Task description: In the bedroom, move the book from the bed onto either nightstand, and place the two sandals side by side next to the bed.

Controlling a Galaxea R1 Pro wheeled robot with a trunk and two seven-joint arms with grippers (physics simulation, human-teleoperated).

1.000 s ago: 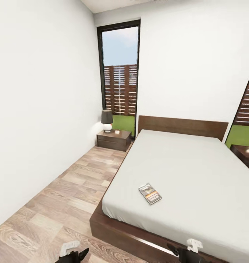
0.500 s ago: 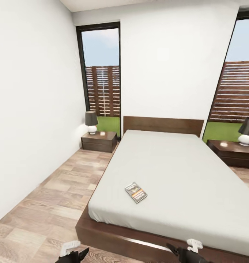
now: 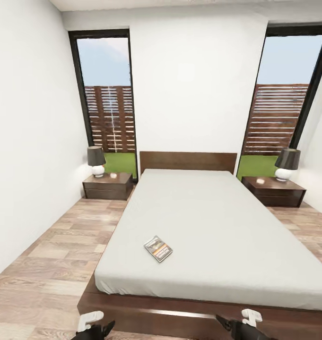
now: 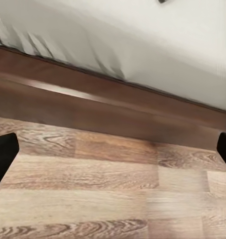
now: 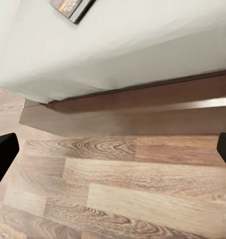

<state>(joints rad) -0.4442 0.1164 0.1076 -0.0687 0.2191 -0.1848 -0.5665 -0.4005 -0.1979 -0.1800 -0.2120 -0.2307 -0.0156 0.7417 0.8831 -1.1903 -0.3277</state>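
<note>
The large low double bed with its plain light-grey mattress and dark brown wooden frame (image 3: pixel 213 222) stands in the middle of the white-walled bedroom, its foot toward the robot and its flat dark headboard at 12 o'clock against the far wall. The small thin paperback book with a dark cover and orange band (image 3: pixel 158 249) lies flat on the mattress, toward the foot end and at about 12 o'clock from the robot, near the bed's left side; a corner of it also shows on the mattress in the right wrist view (image 5: pixel 72 7). A low dark brown wooden nightstand with two drawers (image 3: pixel 107 186) sits just beside the bed's head at about 11 o'clock, bearing a dark-shaded lamp with a white base (image 3: pixel 96 161); a second like nightstand (image 3: pixel 273 191) stands at about 2 o'clock with its own lamp (image 3: pixel 286 164). Tall dark-framed windows (image 3: pixel 108 100) flank the headboard, showing slatted wooden fencing and green grass. Grey-brown wood-plank floor (image 3: pixel 47 264) runs around the bed. The left gripper (image 4: pixel 113 149) hangs above the floor near the bed frame with its dark fingers spread wide and nothing between them; the right gripper (image 5: pixel 113 149) is likewise spread wide and empty above the planks by the frame's corner.
</note>
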